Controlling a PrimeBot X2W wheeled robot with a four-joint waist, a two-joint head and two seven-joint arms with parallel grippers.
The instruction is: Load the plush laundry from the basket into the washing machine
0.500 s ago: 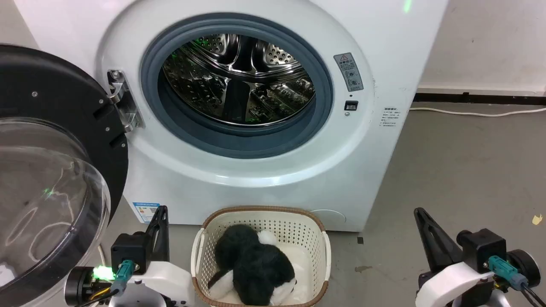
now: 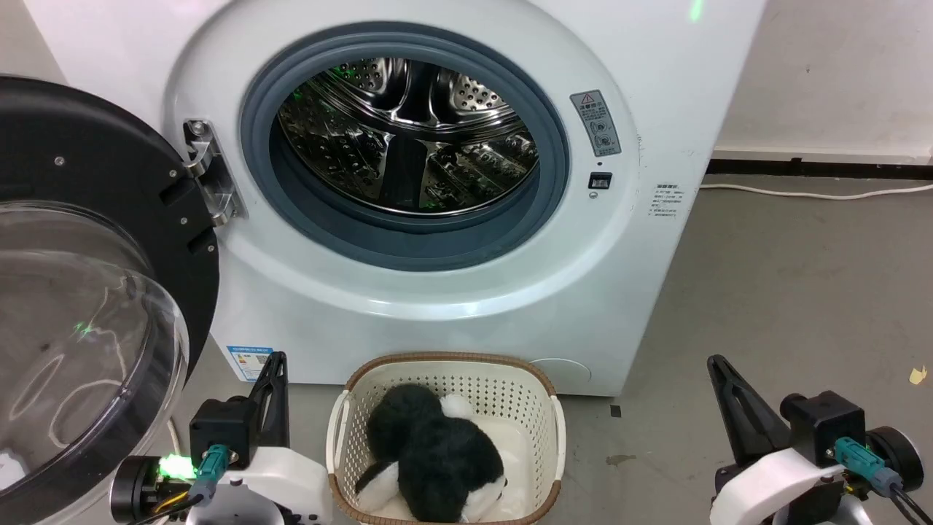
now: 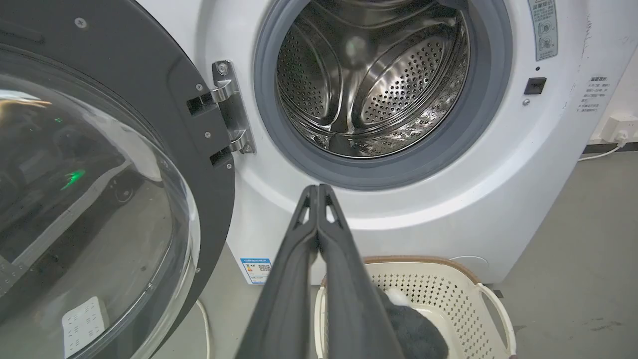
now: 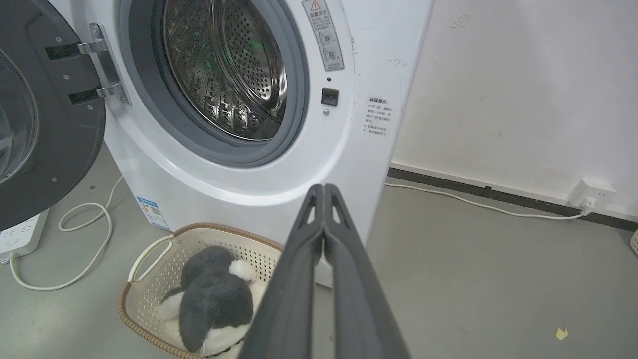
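Plush laundry, black fur with white patches, lies curled in the basket, which stands on the grey floor right against the front of the washing machine. The round door hangs wide open on the left, and the steel drum is bare.

To the right of the opening is a grey warning sticker with a red triangle and round symbols. Further right is a small block of print, and low on the left corner sits a blue-and-white label. The writing on all three is too small to read.

The right wrist view also takes in a wall socket with a white cable along the skirting, a power strip on the floor under the door, and a yellow scrap.

The left gripper has its fingers pressed together with nothing between them, and it stands just beside the basket's left side, not touching the toy. The right gripper is clenched the same way, empty, and well apart from the basket on the other side. From the left wrist, the fingers hide part of the toy, which lies low and to their right. From the right wrist, the toy lies low and to the left of the fingers.
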